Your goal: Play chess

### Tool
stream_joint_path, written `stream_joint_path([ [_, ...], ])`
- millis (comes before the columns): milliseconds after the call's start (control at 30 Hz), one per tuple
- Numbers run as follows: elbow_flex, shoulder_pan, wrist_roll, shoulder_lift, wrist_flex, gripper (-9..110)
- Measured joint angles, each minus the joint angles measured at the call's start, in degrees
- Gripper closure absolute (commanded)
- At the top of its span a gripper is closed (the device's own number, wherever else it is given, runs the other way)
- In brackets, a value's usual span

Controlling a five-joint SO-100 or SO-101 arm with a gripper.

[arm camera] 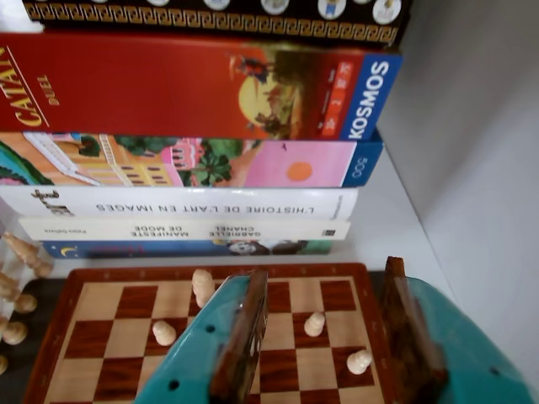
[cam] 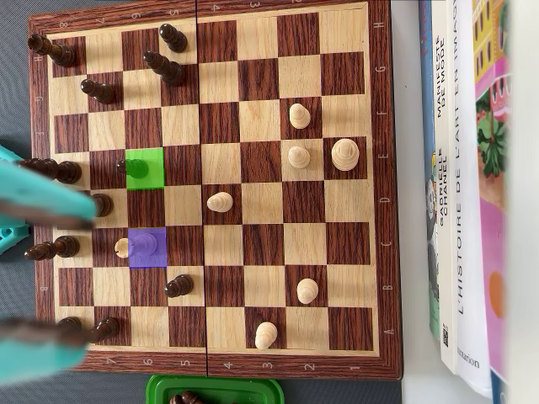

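Observation:
The wooden chessboard (cam: 379, 210) fills the overhead view, with dark pieces on its left half and light pieces on its right. A green-marked square (cam: 152, 158) holds a dark pawn (cam: 135, 167). A purple-marked square (cam: 156, 257) holds a light rook (cam: 124, 247). My teal gripper (cam: 87, 278) reaches in from the left, open and blurred, its brown fingers (cam: 59, 212) over the dark pieces. In the wrist view the gripper (arm camera: 325, 269) is open above the board (arm camera: 109, 320). Two light pawns (arm camera: 314, 323) stand between its fingers, and it holds nothing.
Stacked books and game boxes (arm camera: 194, 84) stand just beyond the board's far edge, along the right side (cam: 459, 210) in the overhead view. A green tray (cam: 215, 391) with dark pieces sits below the board. Several light pieces (arm camera: 21, 252) lie off the board at the wrist view's left.

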Motion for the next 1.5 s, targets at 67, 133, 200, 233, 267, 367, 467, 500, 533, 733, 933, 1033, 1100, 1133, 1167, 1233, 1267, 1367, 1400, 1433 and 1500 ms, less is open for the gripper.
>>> stream_joint_path([
  [67, -2.29, 0.0, 0.0, -1.41, 7.29, 82],
  [133, -4.31, -0.35, 0.0, -2.9, 14.77, 82],
  [200, -6.06, -1.23, 0.0, -4.31, 20.74, 82],
  [233, -6.94, -1.93, 0.0, -5.1, 23.38, 82],
  [267, -7.65, -2.55, 0.0, -5.8, 25.66, 82],
  [367, -9.23, -3.78, 0.0, -7.47, 30.5, 82],
  [467, -9.49, -6.15, 0.0, -9.14, 33.22, 82],
  [500, -9.49, -6.77, 0.0, -9.67, 34.1, 82],
  [533, -9.49, -7.21, 0.0, -10.2, 34.98, 82],
  [733, -9.49, -11.87, 4.04, -13.62, 40.96, 82],
  [933, -9.49, -13.89, 4.75, -17.49, 45.97, 82],
  [1033, -9.49, -13.54, 4.75, -20.04, 47.11, 82],
  [1100, -9.49, -13.89, 4.75, -21.8, 47.55, 82],
  [1133, -9.49, -13.89, 4.75, -22.68, 47.55, 82],
  [1167, -9.49, -13.8, 4.75, -23.47, 47.55, 82],
  [1233, -9.49, -13.97, 4.75, -25.31, 47.55, 82],
  [1267, -9.49, -14.24, 5.01, -26.1, 47.55, 82],
  [1367, -9.49, -15.03, 4.92, -28.74, 47.55, 82],
  [1400, -9.49, -15.12, 5.01, -29.62, 47.55, 82],
  [1433, -9.49, -15.12, 5.01, -30.32, 47.55, 82],
  [1500, -9.4, -15.47, 5.27, -31.64, 47.55, 82],
])
